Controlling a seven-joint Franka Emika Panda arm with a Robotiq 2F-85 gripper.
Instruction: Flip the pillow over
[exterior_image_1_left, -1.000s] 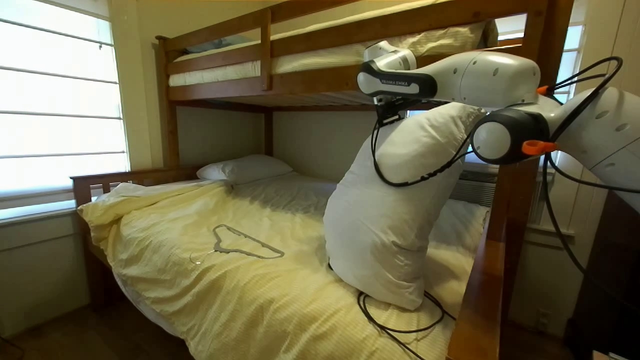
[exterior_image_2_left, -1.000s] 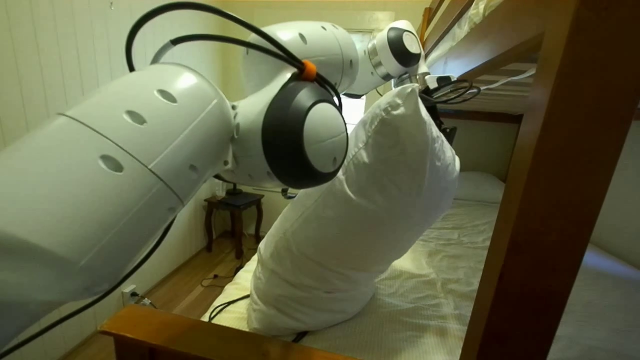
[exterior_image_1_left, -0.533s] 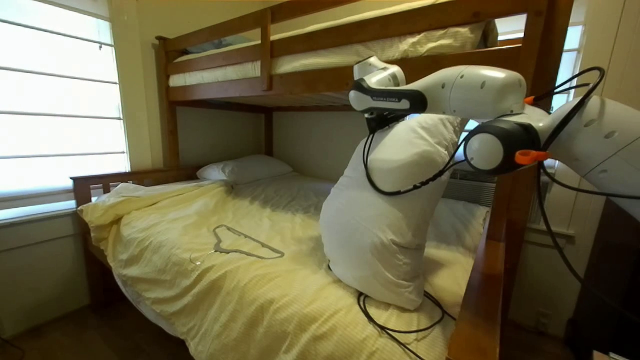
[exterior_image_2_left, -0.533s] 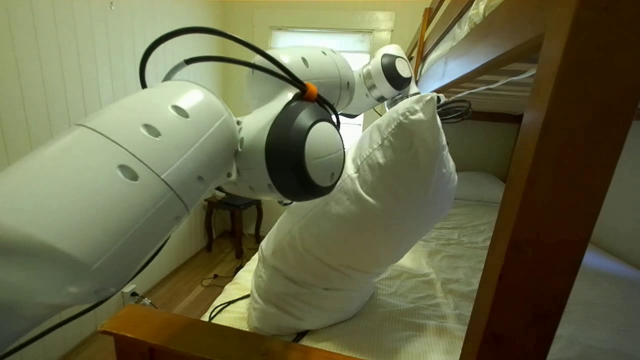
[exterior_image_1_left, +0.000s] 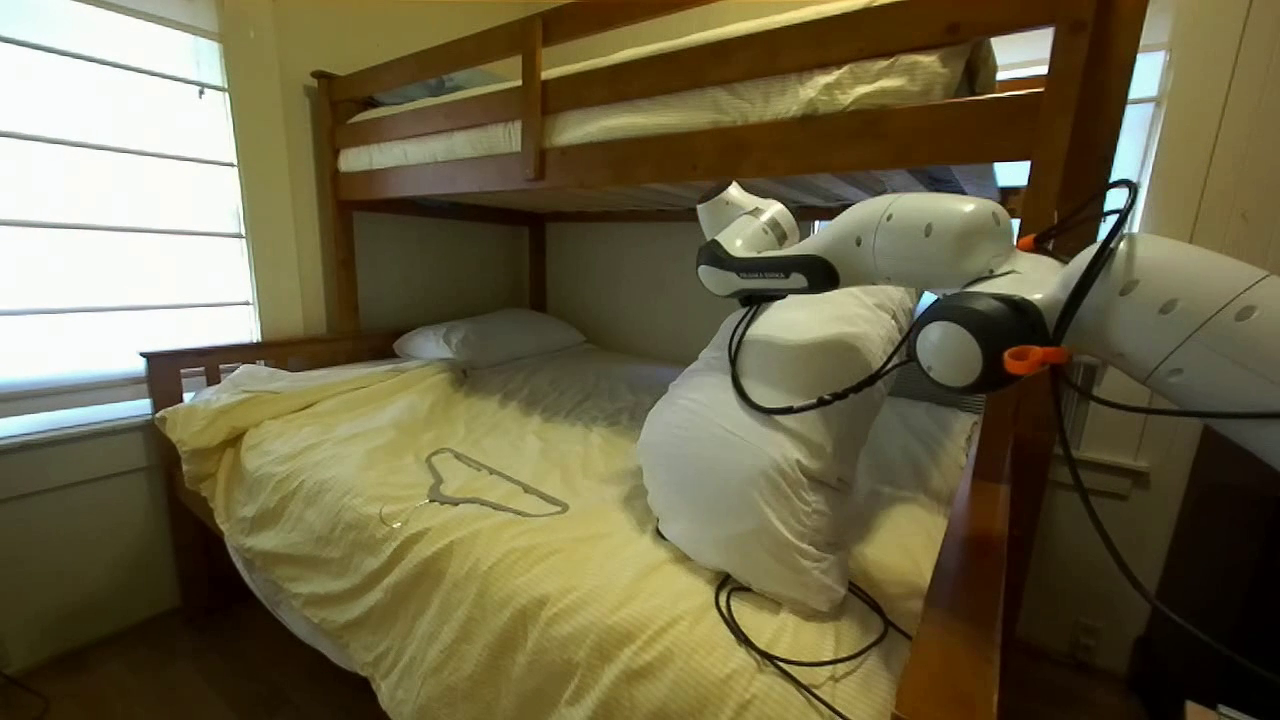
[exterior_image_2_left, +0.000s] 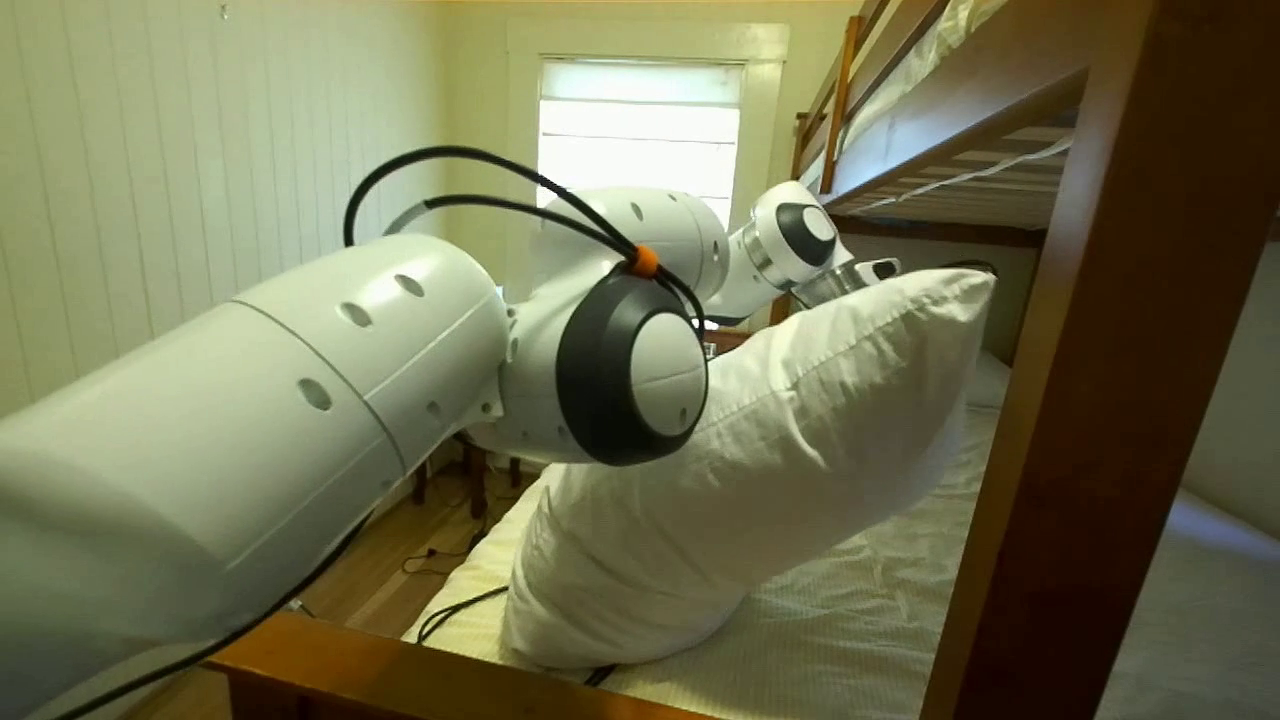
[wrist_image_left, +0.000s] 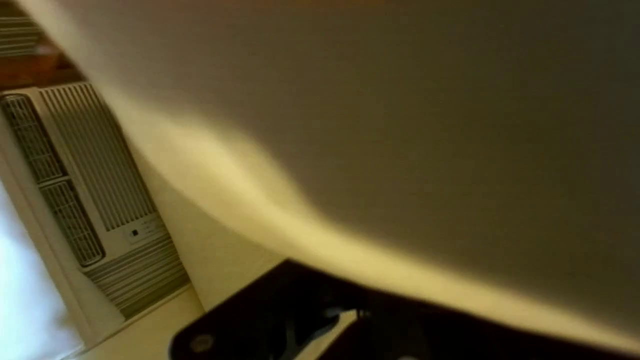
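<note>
The pillow (exterior_image_2_left: 765, 490) slants up against the end effector (wrist_image_left: 310, 295).

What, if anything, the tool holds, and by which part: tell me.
The contact is hidden, so a hold cannot be told for certain; most likely the tool has the pillow by its raised end.

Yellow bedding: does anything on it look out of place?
Yes: a gray clothes hanger lies on the yellow bedding, and a black cable loops out by the large pillow; neither would normally belong there.
</note>
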